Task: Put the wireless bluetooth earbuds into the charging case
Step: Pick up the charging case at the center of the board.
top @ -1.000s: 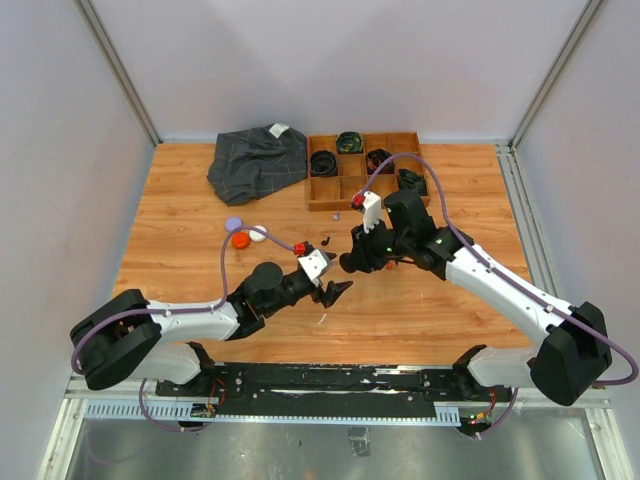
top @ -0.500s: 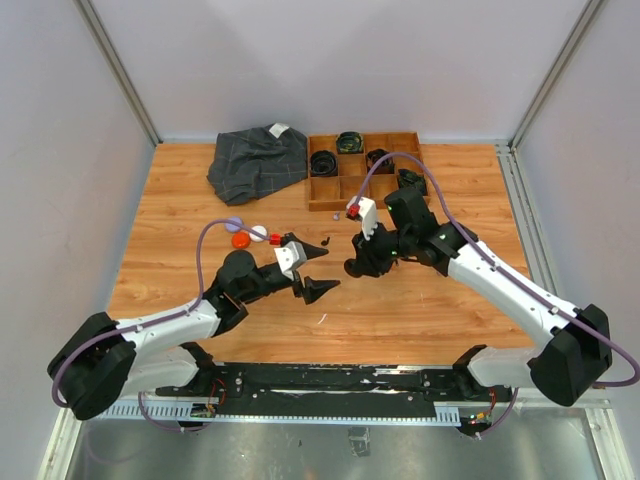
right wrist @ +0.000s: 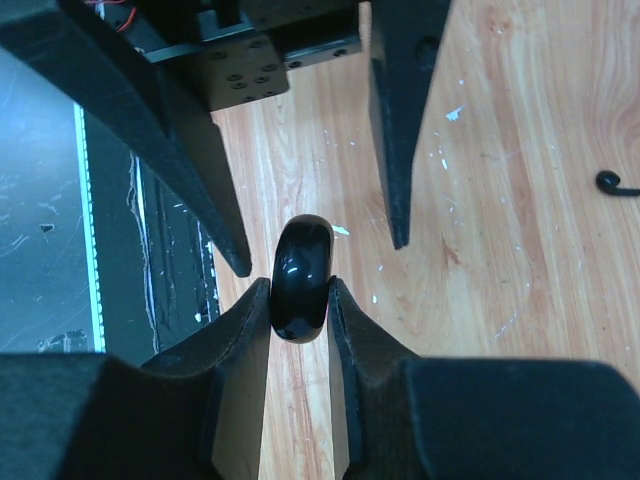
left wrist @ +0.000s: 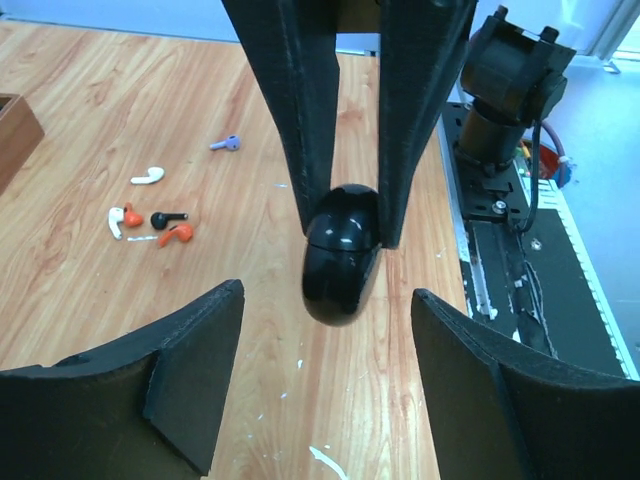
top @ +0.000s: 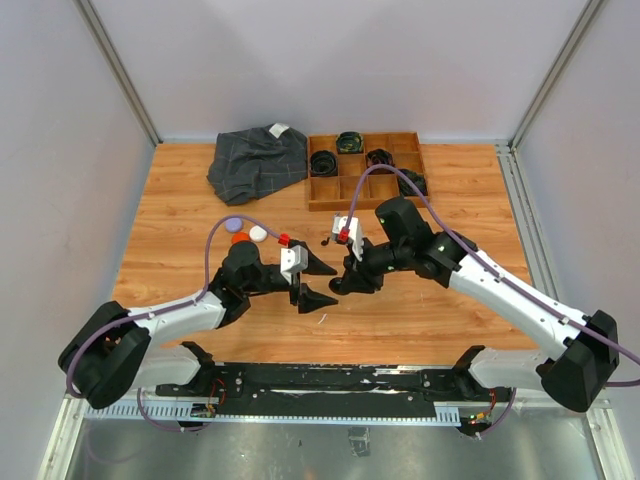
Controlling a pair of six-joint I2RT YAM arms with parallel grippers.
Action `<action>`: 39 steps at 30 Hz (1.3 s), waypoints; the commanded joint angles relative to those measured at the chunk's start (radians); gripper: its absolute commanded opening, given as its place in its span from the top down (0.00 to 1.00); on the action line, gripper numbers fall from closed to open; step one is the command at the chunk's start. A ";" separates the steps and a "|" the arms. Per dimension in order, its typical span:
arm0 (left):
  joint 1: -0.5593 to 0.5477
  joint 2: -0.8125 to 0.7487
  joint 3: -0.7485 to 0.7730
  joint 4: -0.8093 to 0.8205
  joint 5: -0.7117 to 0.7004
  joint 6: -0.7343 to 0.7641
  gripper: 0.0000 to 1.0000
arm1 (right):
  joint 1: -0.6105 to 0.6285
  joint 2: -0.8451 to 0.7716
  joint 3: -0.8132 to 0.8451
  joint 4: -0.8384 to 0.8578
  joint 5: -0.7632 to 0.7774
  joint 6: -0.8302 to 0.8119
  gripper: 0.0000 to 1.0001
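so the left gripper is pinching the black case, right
Not the left. The right gripper is pinching the black case; the right wrist view shows it clamped between that gripper's two fingers. The left gripper is open and holds nothing.

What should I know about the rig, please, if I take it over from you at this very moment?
Right tool: shut on the black charging case, which looks closed.
Left tool: open, its fingers either side of the case, gripping nothing.
Earbuds: none in the case. Loose on the table are the white earbud, purple earbud, black earbud and orange earbud.
Done: case picked up.
Left: open the case and seat the earbuds.
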 commanded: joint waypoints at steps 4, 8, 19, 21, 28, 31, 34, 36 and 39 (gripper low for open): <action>0.015 0.013 0.040 -0.001 0.116 -0.007 0.32 | 0.064 -0.007 0.012 0.003 -0.018 -0.066 0.98; 0.015 0.010 0.035 -0.001 0.132 -0.014 0.40 | 0.077 0.000 0.019 0.003 0.000 -0.076 0.97; 0.015 0.003 0.025 0.007 0.152 -0.031 0.63 | 0.086 -0.017 0.007 0.018 0.032 -0.088 0.96; 0.015 0.007 0.025 0.008 0.160 -0.036 0.71 | 0.086 -0.019 0.003 0.022 0.042 -0.087 0.93; 0.015 -0.014 -0.017 0.056 0.100 -0.056 0.99 | 0.087 -0.041 -0.005 0.048 0.100 -0.081 0.61; 0.015 -0.046 -0.070 0.133 0.010 -0.086 1.00 | 0.087 -0.067 -0.012 0.081 0.128 -0.070 0.52; 0.015 -0.075 -0.118 0.219 -0.047 -0.130 1.00 | 0.087 -0.096 -0.042 0.139 0.146 -0.053 0.45; 0.015 -0.092 -0.142 0.260 -0.087 -0.147 1.00 | 0.088 -0.110 -0.062 0.177 0.157 -0.045 0.37; 0.015 -0.106 -0.170 0.301 -0.144 -0.160 1.00 | 0.089 -0.109 -0.071 0.191 0.158 -0.038 0.30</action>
